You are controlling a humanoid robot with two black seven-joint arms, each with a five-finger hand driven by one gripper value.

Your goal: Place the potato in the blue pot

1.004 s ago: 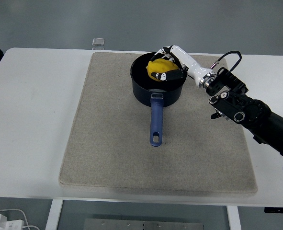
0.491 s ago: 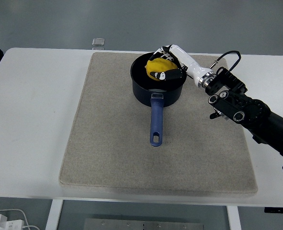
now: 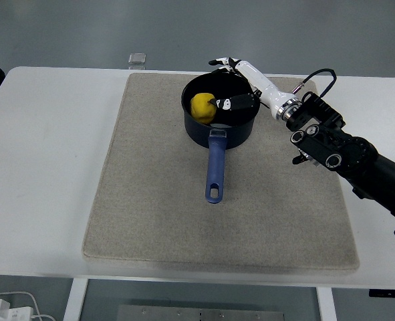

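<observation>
- You are looking at the yellow potato (image 3: 202, 107) sitting inside the blue pot (image 3: 218, 127), on the pot's left side.
- The pot is standing on the grey mat (image 3: 157, 200), near the mat's far edge, and its long blue handle (image 3: 214, 167) is pointing toward you.
- The right hand (image 3: 236, 85) is reaching over the pot from the right. Its fingers are spreading out and holding nothing. One dark fingertip (image 3: 221, 103) is sitting just beside the potato; you cannot tell if it is touching.
- Other fingers are poking out past the pot's far rim, and they are too small to make out well.
- The pot's wall is hiding the bottom of the potato.
- The black right arm (image 3: 357, 164) is coming in from the right edge, and the picture is cutting it off there.
- The mat is lying on the white table (image 3: 43, 167).
- A small grey square thing (image 3: 138, 59) is sitting at the table's far edge.
- Some white cables (image 3: 10, 306) are showing below the table at the bottom left.
- The floor (image 3: 184, 27) beyond the table is looking grey.
</observation>
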